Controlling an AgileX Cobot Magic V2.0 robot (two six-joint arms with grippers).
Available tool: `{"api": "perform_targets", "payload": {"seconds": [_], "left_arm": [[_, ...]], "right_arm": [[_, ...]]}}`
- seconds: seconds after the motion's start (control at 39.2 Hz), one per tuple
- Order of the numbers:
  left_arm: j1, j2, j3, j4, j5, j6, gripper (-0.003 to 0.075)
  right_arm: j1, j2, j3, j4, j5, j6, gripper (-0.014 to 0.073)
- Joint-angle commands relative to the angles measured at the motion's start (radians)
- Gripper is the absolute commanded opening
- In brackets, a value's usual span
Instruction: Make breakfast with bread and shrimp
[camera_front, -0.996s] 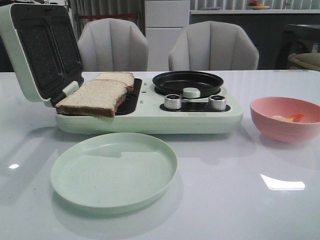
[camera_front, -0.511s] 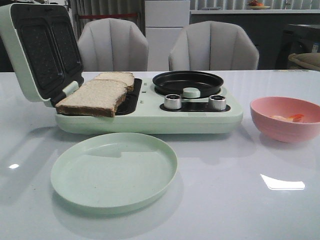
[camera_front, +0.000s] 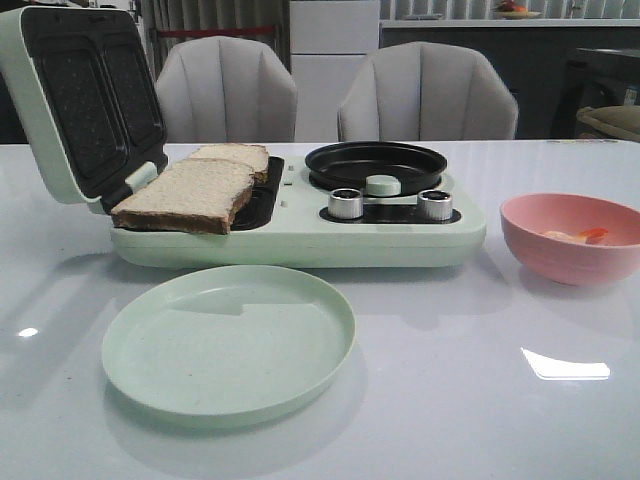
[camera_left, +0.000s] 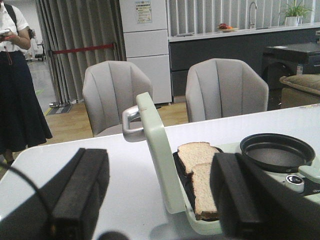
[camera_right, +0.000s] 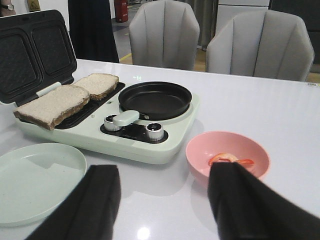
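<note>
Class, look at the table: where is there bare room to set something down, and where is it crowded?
Bare table lies in front of the pink bowl, right of the green plate, and between that bowl and the breakfast maker. The maker itself is crowded: bread fills its grill, the black pan sits beside it.

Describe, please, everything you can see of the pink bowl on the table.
The pink bowl is round, with a matte, plastic-looking surface and a plain rim, standing upright on the white table to the right of the green breakfast maker and apart from it. Inside lie the shrimp: pale curled pieces with orange-red tails, resting on the bottom. Nothing else touches it. In the right wrist view it sits just beyond the open right gripper, which holds nothing.
</note>
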Motion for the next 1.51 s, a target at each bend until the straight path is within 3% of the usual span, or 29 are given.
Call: {"api": "perform_targets", "payload": {"seconds": [0.0, 0.51, 1.1, 1.48], "left_arm": [[-0.007, 0.12, -0.099, -0.01, -0.084, -0.01, 0.0492], [0.0, 0.66, -0.414, -0.152, -0.087, -0.01, 0.0492], [0.287, 1.042, -0.711, -0.436, -0.023, -0.01, 0.0492], [0.353, 1.24, -0.834, -0.661, 0.04, 0.047, 0.0453]], "right_arm": [[-0.005, 0.009, -0.027, -0.002, -0.077, -0.002, 0.0491], [-0.005, 0.009, -0.027, -0.002, -0.077, -0.002, 0.0491], [-0.005, 0.009, -0.027, -0.002, -0.077, -0.002, 0.0491], [-0.005, 0.009, -0.027, -0.002, -0.077, -0.002, 0.0491]]}}
